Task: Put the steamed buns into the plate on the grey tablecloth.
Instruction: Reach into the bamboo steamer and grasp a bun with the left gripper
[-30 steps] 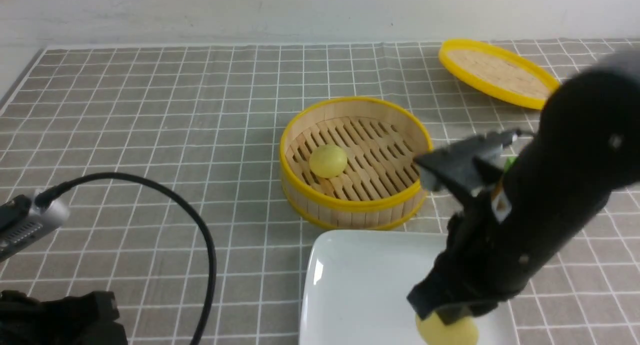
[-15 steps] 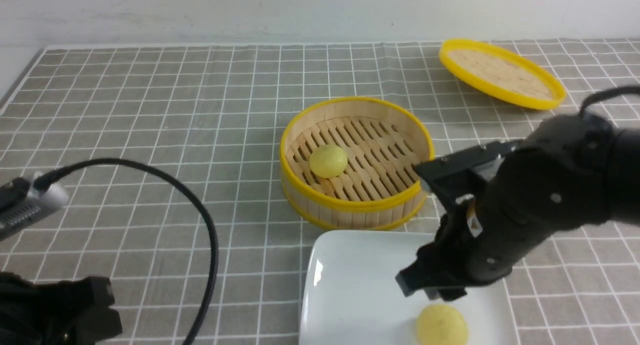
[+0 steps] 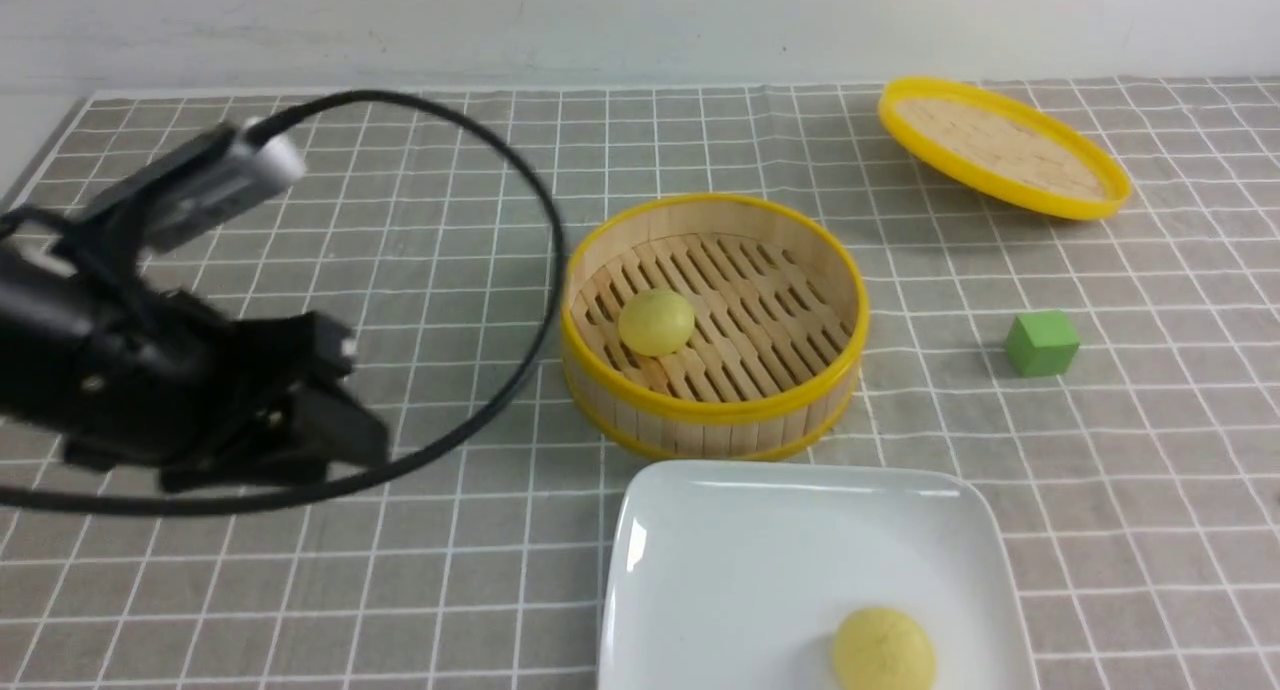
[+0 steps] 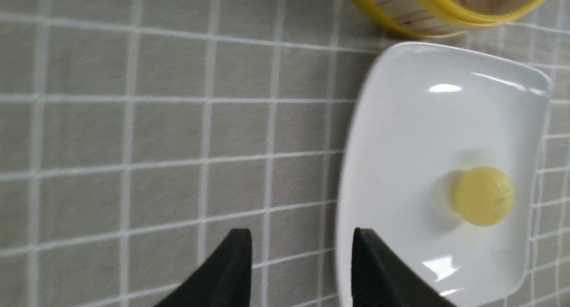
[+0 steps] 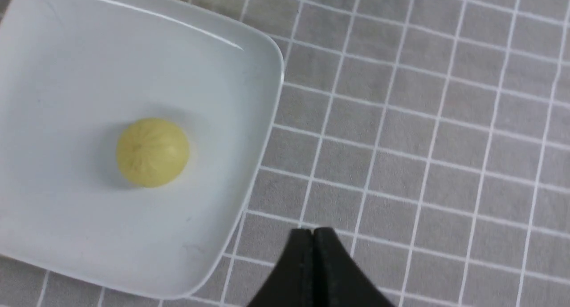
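Note:
One pale-yellow steamed bun [image 3: 884,650] lies in the white square plate [image 3: 720,570] at the front of the grey tablecloth [image 3: 420,220]; it also shows in the left wrist view [image 4: 483,195] and the right wrist view [image 5: 152,151]. The other bun [image 3: 656,321] sits in the bamboo steamer basket [image 3: 712,402]. My left gripper [image 3: 345,420] is open and empty, above the cloth left of the basket; its fingertips show in the left wrist view [image 4: 300,240]. My right gripper [image 5: 312,234] is shut and empty above the cloth beside the plate [image 5: 249,75], out of the front view.
A flat yellow-rimmed lid [image 3: 1002,146] lies at the back right. A green cube [image 3: 1041,343] sits right of the basket. A black cable [image 3: 520,270] loops from my left arm over the cloth toward the basket.
My right arm let go of the bun on the plate, rose and drew back out of the front view, uncovering the green cube. My left arm moved up and forward toward the basket.

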`<state>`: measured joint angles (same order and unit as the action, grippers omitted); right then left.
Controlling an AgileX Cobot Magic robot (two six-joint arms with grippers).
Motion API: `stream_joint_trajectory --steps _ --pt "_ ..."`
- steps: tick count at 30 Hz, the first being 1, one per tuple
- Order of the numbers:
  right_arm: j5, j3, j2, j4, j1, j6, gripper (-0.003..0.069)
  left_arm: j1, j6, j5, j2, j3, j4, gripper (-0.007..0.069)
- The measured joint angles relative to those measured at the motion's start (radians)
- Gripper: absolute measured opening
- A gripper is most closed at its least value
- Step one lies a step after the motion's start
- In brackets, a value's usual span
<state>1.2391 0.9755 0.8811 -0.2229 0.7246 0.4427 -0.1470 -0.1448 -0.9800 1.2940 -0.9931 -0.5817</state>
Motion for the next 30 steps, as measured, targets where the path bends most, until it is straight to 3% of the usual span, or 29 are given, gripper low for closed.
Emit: stream_joint_trajectory --steps 4,8,15,20,26,30 --pt "-0.005 -0.109 -0.14 0.0 0.0 0.079 -0.0017 -0.16 -0.004 0.06 0.152 -0.162 -0.015 0.0346" --pt "-0.005 -0.173 -0.217 0.0 0.0 0.149 -0.0015 -0.271 0.118 0.078 0.344 -0.412 0.123 0.0377" --pt "-0.029 -0.185 -0.231 -0.004 0.0 0.169 -0.0015 -0.352 0.275 0.031 0.633 -0.739 0.388 0.0482" --pt "-0.049 -0.185 -0.231 -0.008 0.0 0.171 -0.0012 -0.357 0.315 0.019 0.773 -0.862 0.437 0.0506" --pt "-0.084 -0.185 -0.231 -0.01 0.0 0.171 -0.0009 -0.357 0.32 0.047 0.858 -0.884 0.457 0.0486" --pt "-0.102 -0.185 -0.231 -0.011 0.0 0.171 -0.0006 -0.357 0.32 0.088 0.899 -0.884 0.46 0.0368"
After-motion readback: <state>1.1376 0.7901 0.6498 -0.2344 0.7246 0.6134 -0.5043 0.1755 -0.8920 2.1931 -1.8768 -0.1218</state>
